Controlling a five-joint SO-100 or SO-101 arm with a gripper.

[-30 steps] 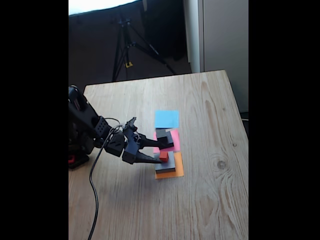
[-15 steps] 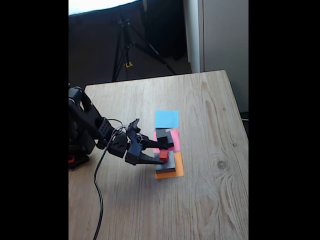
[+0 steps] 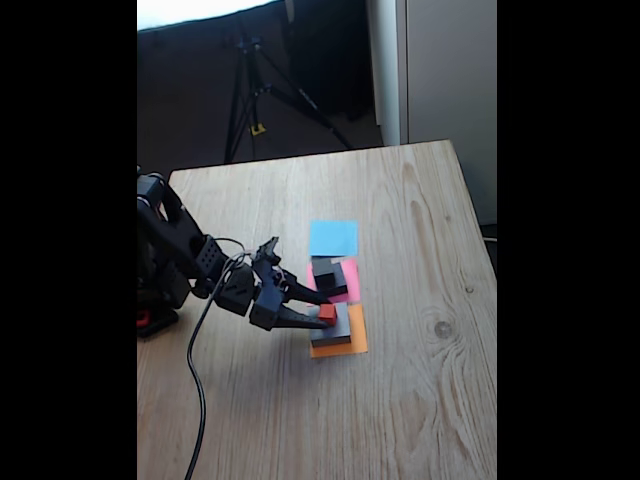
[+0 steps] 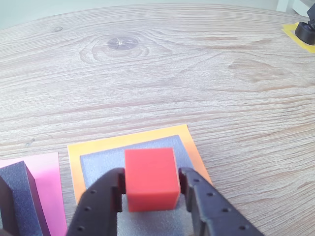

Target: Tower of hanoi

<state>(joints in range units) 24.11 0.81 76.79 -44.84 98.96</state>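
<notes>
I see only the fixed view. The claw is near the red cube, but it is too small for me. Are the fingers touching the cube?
Observer: Yes. In the wrist view the claw has one finger on each side of the red cube, both pressed against it.
Operator: Is the cube lifted, or does it rest on something?
Observer: It looks to sit on the grey block, which lies on the orange paper; I cannot tell if there is a gap.
Operator: What is next to it?
Observer: A black block stands on the pink paper, left in the wrist view, apart from the fingers.
</notes>
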